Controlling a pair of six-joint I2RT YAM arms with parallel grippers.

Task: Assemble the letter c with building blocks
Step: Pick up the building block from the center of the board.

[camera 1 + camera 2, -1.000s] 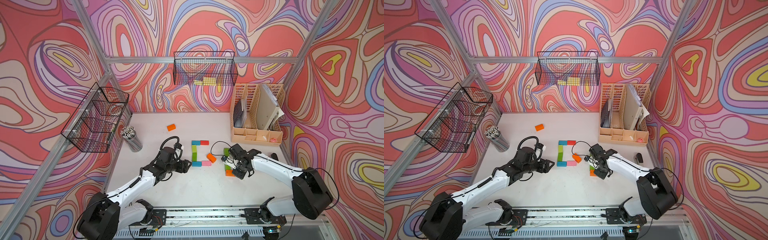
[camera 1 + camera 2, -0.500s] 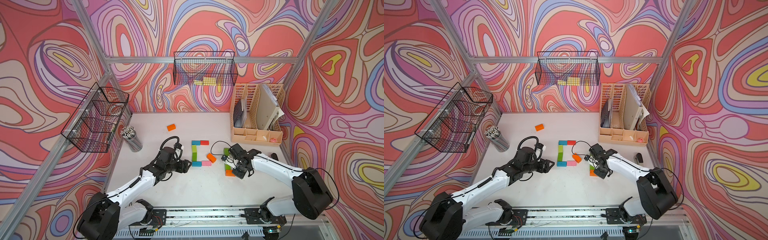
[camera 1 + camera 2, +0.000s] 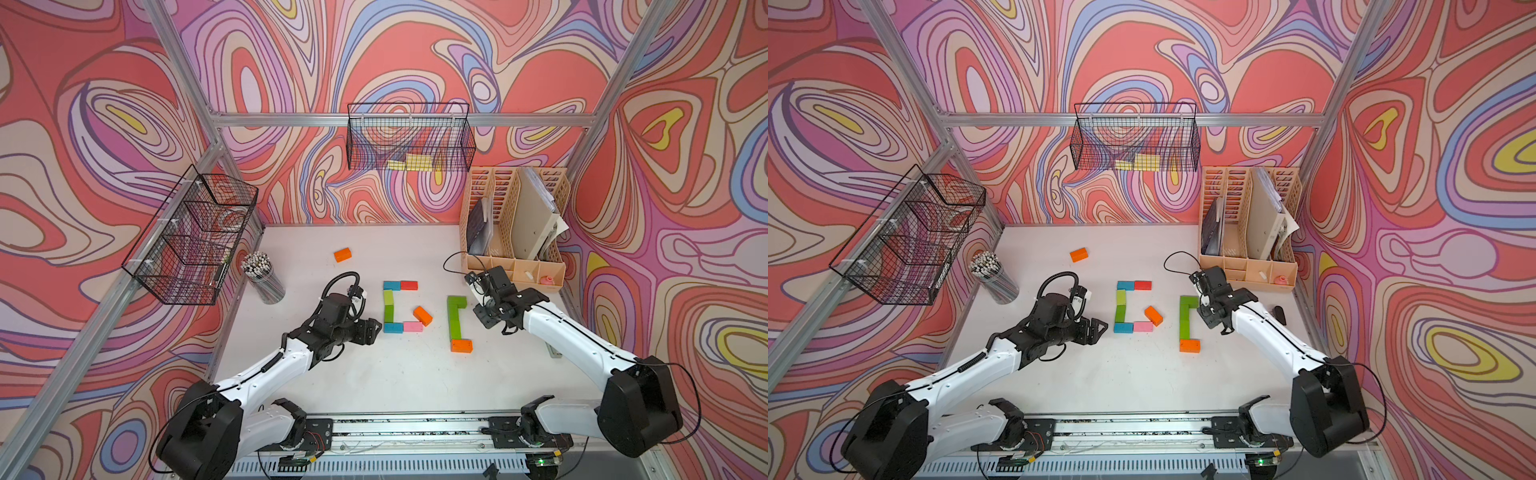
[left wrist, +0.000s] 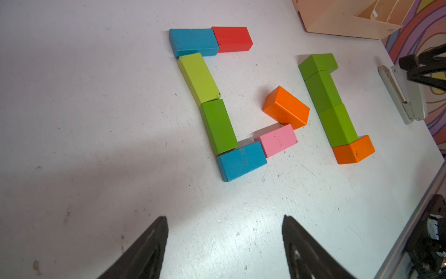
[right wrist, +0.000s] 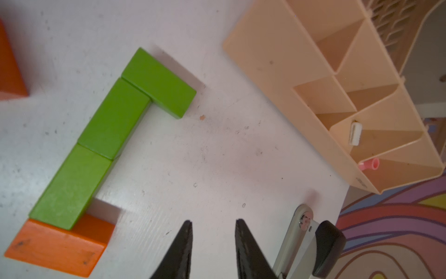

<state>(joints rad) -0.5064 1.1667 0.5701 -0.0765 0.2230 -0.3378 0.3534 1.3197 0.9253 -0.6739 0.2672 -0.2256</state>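
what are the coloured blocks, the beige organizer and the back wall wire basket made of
Building blocks: likely painted wood, matt; grain and scuffs show through the paint on the orange block. Desk organizer: probably moulded plastic, smooth beige, thin walls. Wire basket: black coated metal wire, apparently.

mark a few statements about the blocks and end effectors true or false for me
1. The red block touches a blue block. True.
2. The right end effector grips a green block. False: its jaws stand apart with nothing between them, and the green blocks lie free nearby.
3. The pink block lies between two green blocks. False: it sits end to end with the other blue block.
4. A lone orange block lies apart from all the other blocks. True.
5. The left end effector is open and holds nothing. True.
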